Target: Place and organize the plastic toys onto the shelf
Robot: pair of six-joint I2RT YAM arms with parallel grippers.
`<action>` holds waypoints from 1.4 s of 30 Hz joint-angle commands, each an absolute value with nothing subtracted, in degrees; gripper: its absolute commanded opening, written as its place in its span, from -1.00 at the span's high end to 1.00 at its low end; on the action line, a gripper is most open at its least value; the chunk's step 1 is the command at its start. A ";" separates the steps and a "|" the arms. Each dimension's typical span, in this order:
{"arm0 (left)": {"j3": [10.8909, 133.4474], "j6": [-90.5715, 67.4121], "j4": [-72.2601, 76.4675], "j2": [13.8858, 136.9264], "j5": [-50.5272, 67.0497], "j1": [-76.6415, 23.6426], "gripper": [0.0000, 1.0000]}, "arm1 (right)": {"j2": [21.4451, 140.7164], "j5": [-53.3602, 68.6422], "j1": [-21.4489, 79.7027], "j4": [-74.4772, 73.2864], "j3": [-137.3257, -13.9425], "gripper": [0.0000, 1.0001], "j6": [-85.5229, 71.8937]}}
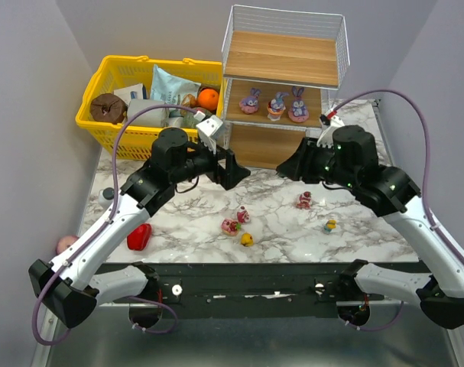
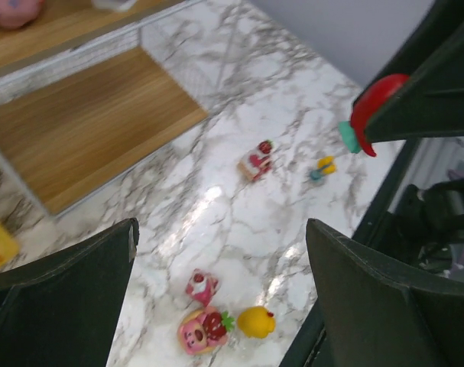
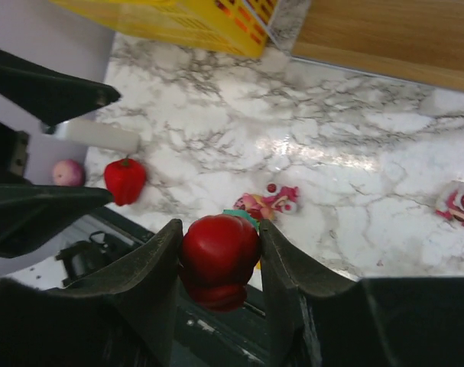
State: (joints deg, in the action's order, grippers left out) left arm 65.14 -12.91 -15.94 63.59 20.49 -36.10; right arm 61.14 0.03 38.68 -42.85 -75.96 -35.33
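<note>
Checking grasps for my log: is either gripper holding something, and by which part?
The right gripper clamps a red toy by the sides of its rounded body. The left gripper is open, empty.

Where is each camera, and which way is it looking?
Top external: above and behind the arms, facing the shelf; both arms show.
Left wrist: on the left arm, looking down at the table; its open left gripper shows.
Right wrist: looking down at the table; right gripper holds a red toy.
Both wrist views show that toy.
</note>
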 commanded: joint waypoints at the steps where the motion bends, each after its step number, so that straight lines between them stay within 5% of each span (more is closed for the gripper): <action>1: 66.88 -14.58 -7.57 64.24 37.69 -36.12 -0.97 | 62.40 12.73 37.62 -49.83 -83.75 0.42 -34.27; 13: 73.12 -13.89 -3.43 68.99 41.57 -41.39 -0.85 | 62.49 21.44 37.53 -49.13 -88.42 0.41 -38.84; 37: 74.44 -10.46 -6.50 71.63 39.12 -46.49 -0.71 | 61.44 18.90 37.53 -43.68 -84.99 0.41 -43.68; 42: 75.06 -8.09 -8.61 72.24 32.72 -48.60 -0.44 | 61.87 18.98 37.53 -43.77 -85.08 0.41 -44.12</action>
